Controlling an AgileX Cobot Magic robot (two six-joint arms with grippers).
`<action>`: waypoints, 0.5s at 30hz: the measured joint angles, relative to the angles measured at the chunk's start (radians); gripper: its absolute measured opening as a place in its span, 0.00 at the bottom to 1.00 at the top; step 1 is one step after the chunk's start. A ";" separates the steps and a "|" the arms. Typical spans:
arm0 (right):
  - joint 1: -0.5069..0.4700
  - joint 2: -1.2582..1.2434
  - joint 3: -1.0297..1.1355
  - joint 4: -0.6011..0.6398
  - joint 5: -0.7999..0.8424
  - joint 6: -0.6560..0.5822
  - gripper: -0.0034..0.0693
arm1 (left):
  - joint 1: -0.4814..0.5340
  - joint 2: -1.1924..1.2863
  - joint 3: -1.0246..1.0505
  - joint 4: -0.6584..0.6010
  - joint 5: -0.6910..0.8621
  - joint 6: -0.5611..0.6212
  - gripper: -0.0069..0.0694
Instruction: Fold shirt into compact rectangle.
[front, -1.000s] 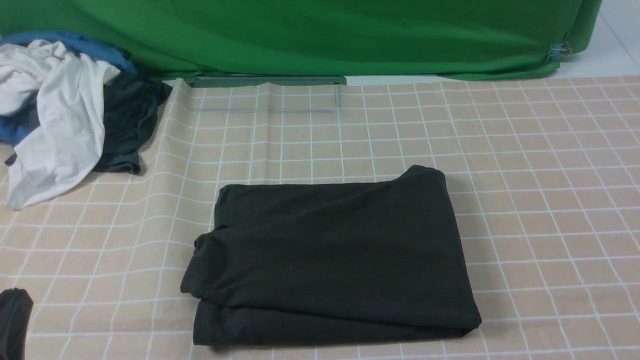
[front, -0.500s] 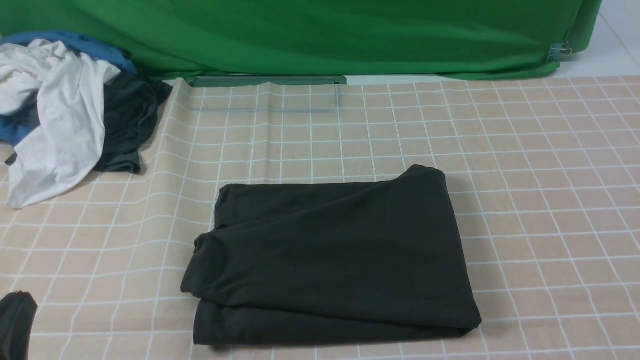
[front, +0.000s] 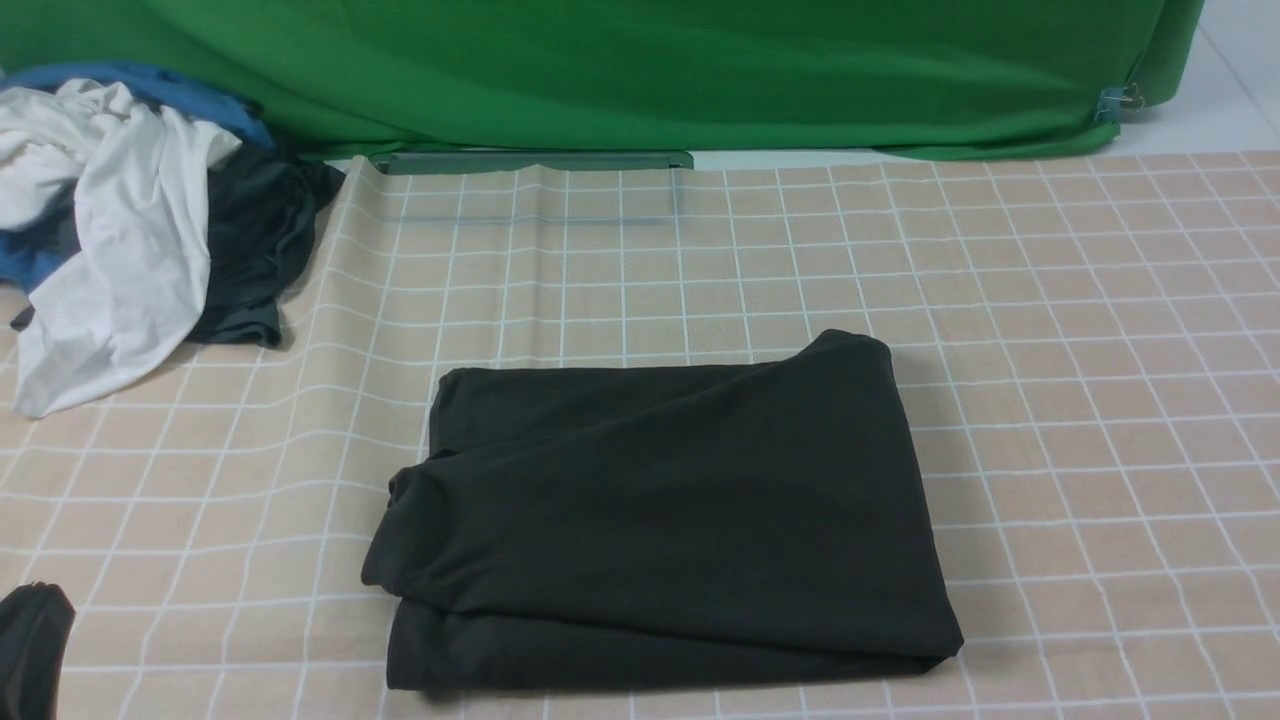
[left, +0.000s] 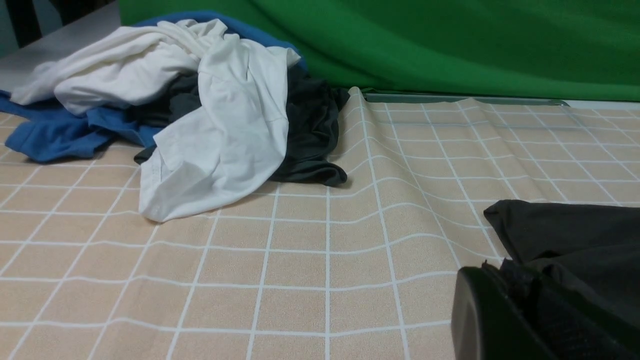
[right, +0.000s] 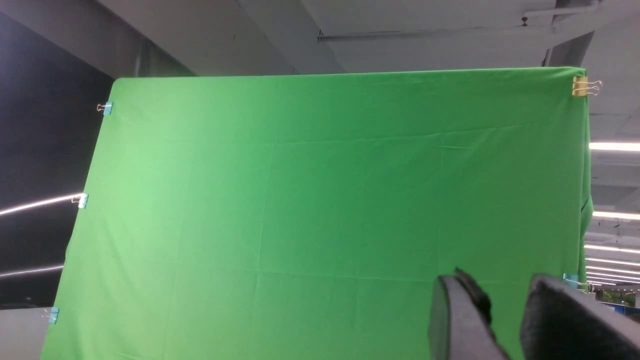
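1. Black shirt (front: 660, 520) lies folded into a rough rectangle on the checked cloth (front: 1050, 400) covering the surface, near the front edge, about centre; layers slightly offset at its left side, far right corner bulging up.
2. Left tool (left: 520, 320) low by the front-left corner of the surface, well left of the shirt's left edge; jaws pressed together, nothing visibly held. In front view only a dark tip at the frame's lower-left shows.
3. Right tool (right: 505, 320) raised, pointing at the green backdrop (right: 325, 210); fingers stand partly apart w/ a narrow gap, empty.
4. Back-left corner: heap of clothes, w/ white garment (front: 120, 250) on top, blue (left: 50, 135) & dark grey (front: 255, 250) pieces under it, well apart from the shirt.
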 joint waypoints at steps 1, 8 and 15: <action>0.000 0.000 0.000 0.000 0.014 0.000 0.37 | 0.000 0.000 0.000 0.000 0.000 0.000 0.12; -0.159 0.001 0.071 0.000 0.291 -0.034 0.37 | 0.000 0.000 0.000 0.000 0.001 0.000 0.12; -0.336 0.004 0.399 0.000 0.266 -0.031 0.37 | 0.000 0.000 0.000 0.000 0.001 0.000 0.12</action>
